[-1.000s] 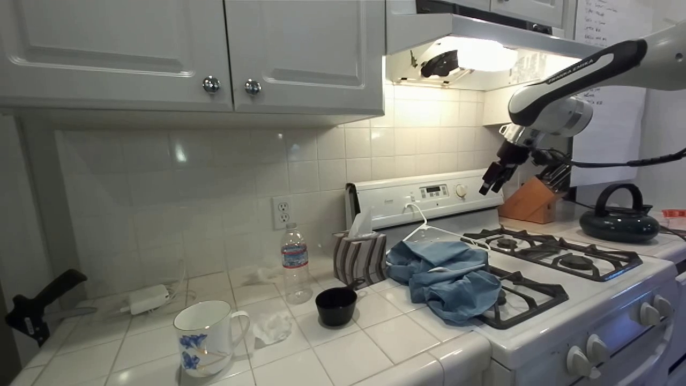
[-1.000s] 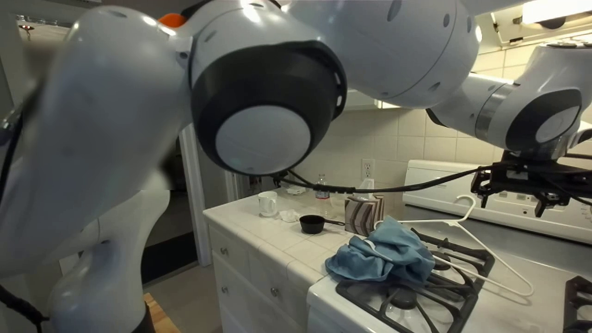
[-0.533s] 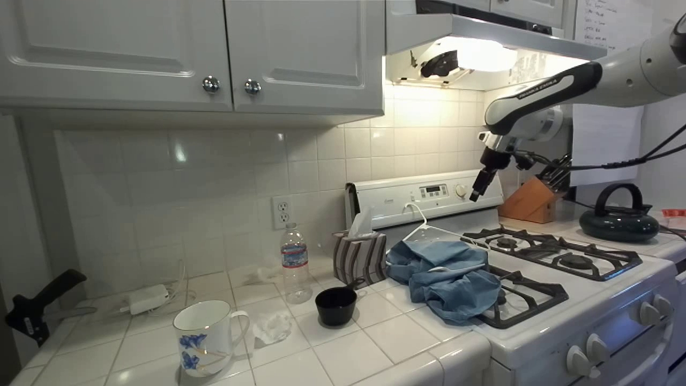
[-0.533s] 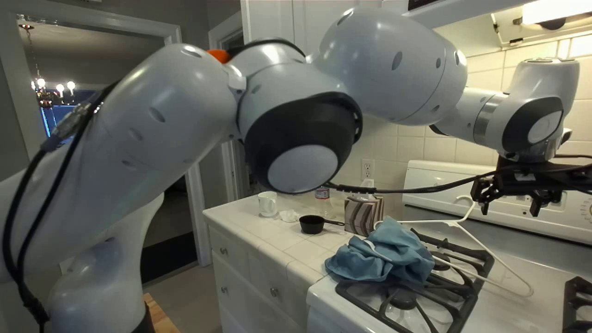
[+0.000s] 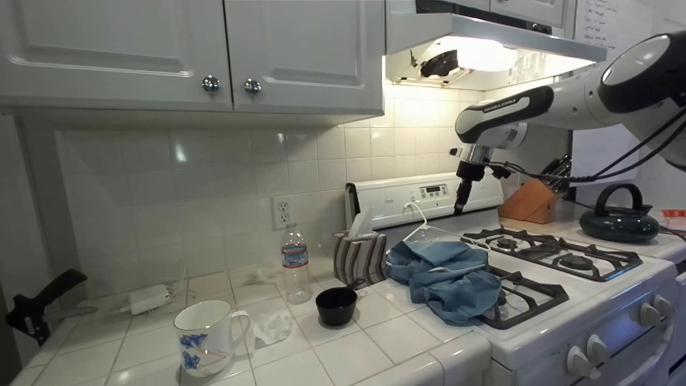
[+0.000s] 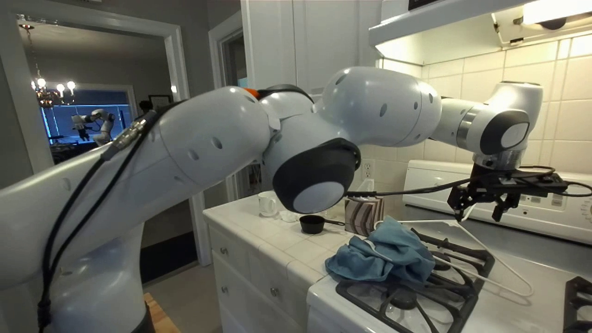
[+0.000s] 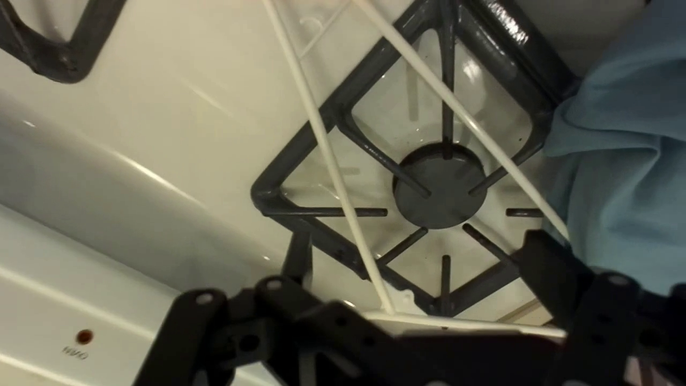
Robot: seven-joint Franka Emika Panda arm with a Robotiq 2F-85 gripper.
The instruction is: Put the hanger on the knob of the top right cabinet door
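Note:
A thin white hanger (image 5: 425, 225) leans over the stove, its hook pointing up towards the back panel. Part of it runs under or through a crumpled blue cloth (image 6: 388, 254). My gripper (image 6: 478, 217) hovers over the hook end of the hanger, jaws spread wide and holding nothing. In the wrist view, the hanger's bars (image 7: 330, 163) pass below the gripper (image 7: 420, 249), and the hook itself is hidden there. The right upper cabinet door (image 5: 316, 32) is closed, with a bare round silver knob (image 5: 252, 87) at its lower left corner.
Close to the cloth stand a striped tissue box (image 5: 360, 260), a small black pot (image 5: 336, 308) and a water bottle (image 5: 295, 268). The range hood (image 5: 525, 43) overhangs the arm's side. A knife block (image 5: 530, 203) and a dark kettle (image 5: 619, 225) are beyond the burners.
In an exterior view my gripper has come down and to the left, closer to the hanger's hook, with the whole arm lowering. Hanger and cloth have stayed put.

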